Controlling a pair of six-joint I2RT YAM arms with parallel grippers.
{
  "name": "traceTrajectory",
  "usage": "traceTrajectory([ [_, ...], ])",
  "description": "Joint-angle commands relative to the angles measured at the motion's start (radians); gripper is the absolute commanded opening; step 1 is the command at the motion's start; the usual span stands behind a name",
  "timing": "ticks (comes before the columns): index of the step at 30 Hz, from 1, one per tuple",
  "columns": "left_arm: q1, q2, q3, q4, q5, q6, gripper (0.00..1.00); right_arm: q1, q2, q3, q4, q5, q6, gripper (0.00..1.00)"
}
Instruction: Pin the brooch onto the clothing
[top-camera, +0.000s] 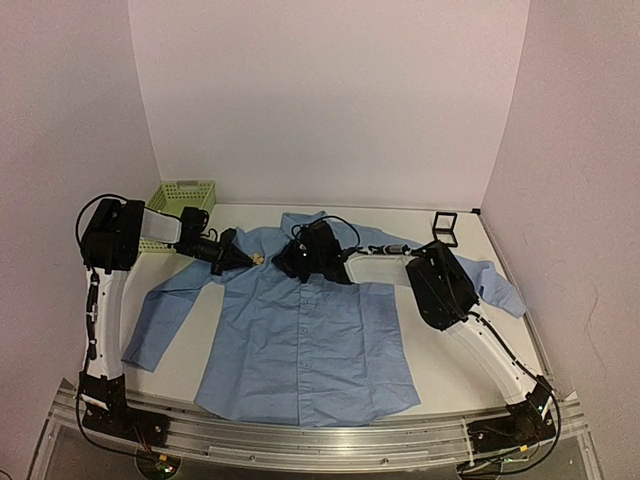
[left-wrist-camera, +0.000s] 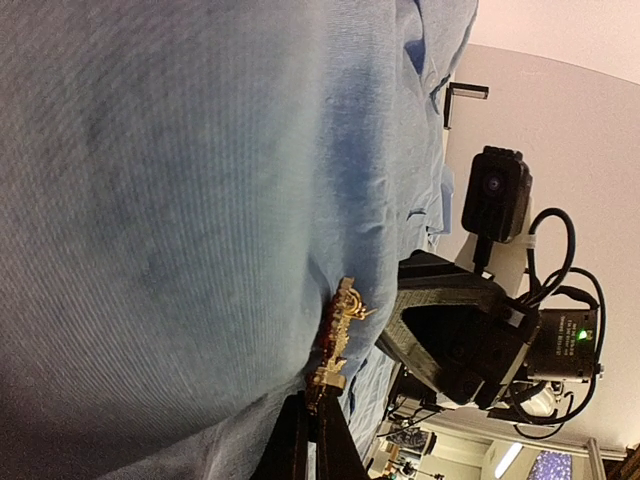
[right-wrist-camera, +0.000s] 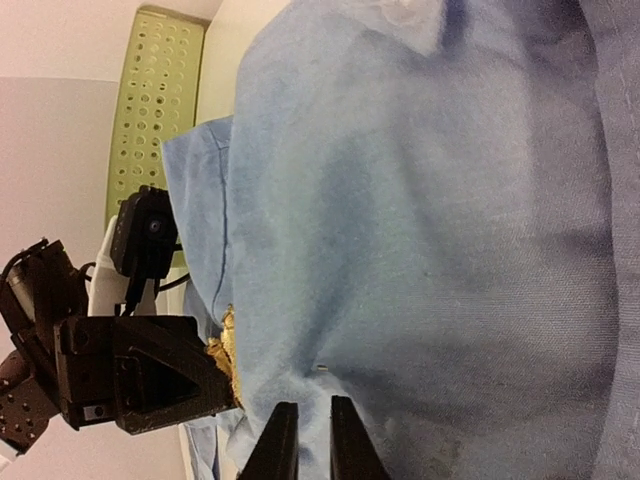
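The light blue shirt (top-camera: 300, 330) lies flat on the table, collar at the back. My left gripper (top-camera: 243, 259) is shut on the lower end of the brooch (left-wrist-camera: 338, 335), a small gold ornament with dark red parts, and presses it against the shirt's left shoulder area (left-wrist-camera: 180, 200). The brooch shows as a pale speck from above (top-camera: 258, 259). My right gripper (right-wrist-camera: 313, 432) faces the left one and is slightly open at a raised fold of the shirt (right-wrist-camera: 420, 250). A small metal pin tip (right-wrist-camera: 322, 369) pokes through the cloth just ahead of its fingers. The brooch's gold edge (right-wrist-camera: 226, 352) shows beside the fold.
A pale green plastic basket (top-camera: 181, 196) stands at the back left, behind the left arm. A small black square frame (top-camera: 444, 228) sits at the back right near the wall. The shirt's right sleeve (top-camera: 495, 285) runs under the right arm.
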Motion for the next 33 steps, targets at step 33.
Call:
traceTrajectory([
  [33,0.009,-0.008,0.042,-0.064,0.004,0.134,0.0,-0.038,0.104,0.157,0.007,-0.102,0.186,0.24],
])
